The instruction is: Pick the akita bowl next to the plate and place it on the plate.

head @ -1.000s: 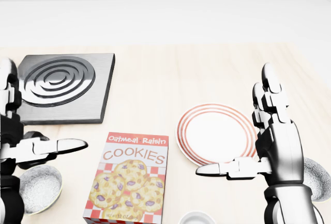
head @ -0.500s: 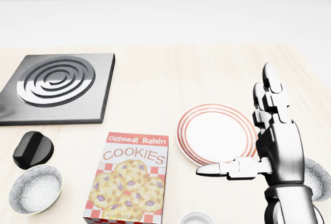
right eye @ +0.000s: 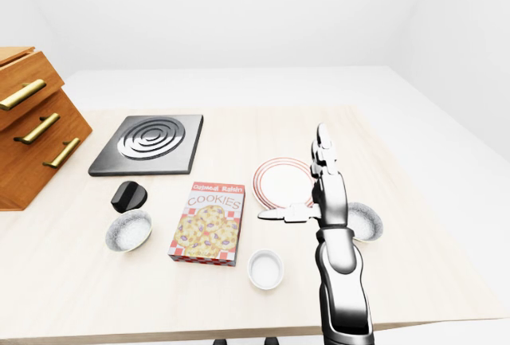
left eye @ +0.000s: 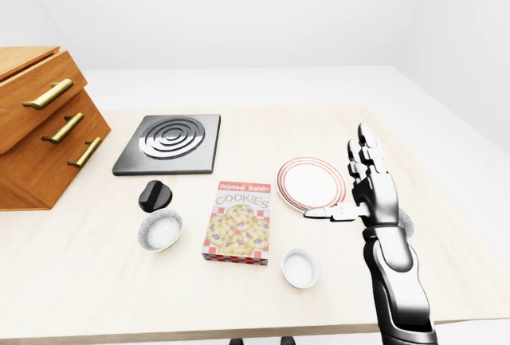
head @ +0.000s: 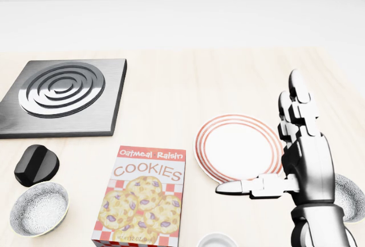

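A white plate with red rings (head: 239, 147) lies right of the table's middle. The akita bowl next to it (right eye: 365, 222), grey-speckled, sits just right of the plate and is partly hidden behind my right wrist; its edge shows in the head view (head: 349, 197). My right hand (head: 261, 143) hovers open over the plate's right rim, fingers pointing up and thumb stretched left, holding nothing. No part of my left hand shows in any view.
A second speckled bowl (head: 39, 207) sits at lower left below a black knob-like object (head: 36, 164). A cookie box (head: 145, 198) lies left of the plate, a small white bowl (right eye: 265, 269) below it. Further up are a stove burner (head: 63, 96) and wooden drawers (left eye: 40, 122).
My left hand has withdrawn out of the head view at the left edge, uncovering the black object and the left bowl. The right hand has barely moved.
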Controlling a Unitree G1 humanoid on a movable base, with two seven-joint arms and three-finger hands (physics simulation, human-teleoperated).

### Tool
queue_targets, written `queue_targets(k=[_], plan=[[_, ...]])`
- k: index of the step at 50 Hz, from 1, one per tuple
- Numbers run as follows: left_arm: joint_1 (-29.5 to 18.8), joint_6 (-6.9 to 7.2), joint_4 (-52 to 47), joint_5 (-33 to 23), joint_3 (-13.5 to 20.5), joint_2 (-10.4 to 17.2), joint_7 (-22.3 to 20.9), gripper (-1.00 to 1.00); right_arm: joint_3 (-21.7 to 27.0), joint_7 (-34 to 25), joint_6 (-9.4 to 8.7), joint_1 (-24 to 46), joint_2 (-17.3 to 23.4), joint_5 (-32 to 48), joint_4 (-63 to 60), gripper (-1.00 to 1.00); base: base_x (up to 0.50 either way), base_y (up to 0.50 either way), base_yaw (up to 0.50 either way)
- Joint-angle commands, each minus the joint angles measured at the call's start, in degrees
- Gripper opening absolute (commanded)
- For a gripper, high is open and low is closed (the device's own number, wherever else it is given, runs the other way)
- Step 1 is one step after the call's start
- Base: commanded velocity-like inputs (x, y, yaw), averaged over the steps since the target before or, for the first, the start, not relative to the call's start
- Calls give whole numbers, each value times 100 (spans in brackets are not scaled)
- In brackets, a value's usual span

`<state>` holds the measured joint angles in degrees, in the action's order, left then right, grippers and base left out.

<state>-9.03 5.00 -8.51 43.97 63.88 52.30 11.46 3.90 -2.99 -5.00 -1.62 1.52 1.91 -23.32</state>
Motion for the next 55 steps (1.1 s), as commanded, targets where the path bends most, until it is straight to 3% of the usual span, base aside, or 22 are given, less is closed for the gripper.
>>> queue_targets(k=[1, 12, 22, 28, 34, 38, 43, 46, 55], plan=[[565, 0, 1581, -566, 796, 227, -690, 100, -18, -1, 0, -11, -4, 7, 29, 100, 0, 0, 0], [777, 0, 2901, -853, 390, -2, -965, 100, -34, -9, 0, -49, -12, 14, 45, 100, 0, 0, 0], [966, 0, 4154, -722, -97, -154, -1097, 100, -56, -6, 0, -58, -14, 47, 103, 100, 0, 0, 0], [1006, -129, 4345, -591, -276, -129, -1056, 100, -60, -25, 0, -60, -8, 51, 169, 100, 0, 0, 0], [1052, -488, 4857, -484, -416, -60, -1163, 100, -209, -73, 0, -108, 21, 343, 481, 100, 0, 0, 0], [1083, -592, 5008, -392, -491, -13, -1173, 100, -180, -99, 0, -95, -12, 289, 544, 100, 0, 0, 0], [1153, -503, 4791, -342, -507, -48, -1082, 100, -185, -80, 0, -94, -2, 369, 579, 100, 0, 0, 0], [1180, -345, 4548, -374, -424, -84, -1024, 100, -247, -78, 0, -105, 28, 597, 659, 100, 0, 0, 0], [1156, -302, 4509, -440, -369, -110, -1037, 100, -234, -95, 0, -104, 9, 611, 659, 100, 0, 0, 0]])
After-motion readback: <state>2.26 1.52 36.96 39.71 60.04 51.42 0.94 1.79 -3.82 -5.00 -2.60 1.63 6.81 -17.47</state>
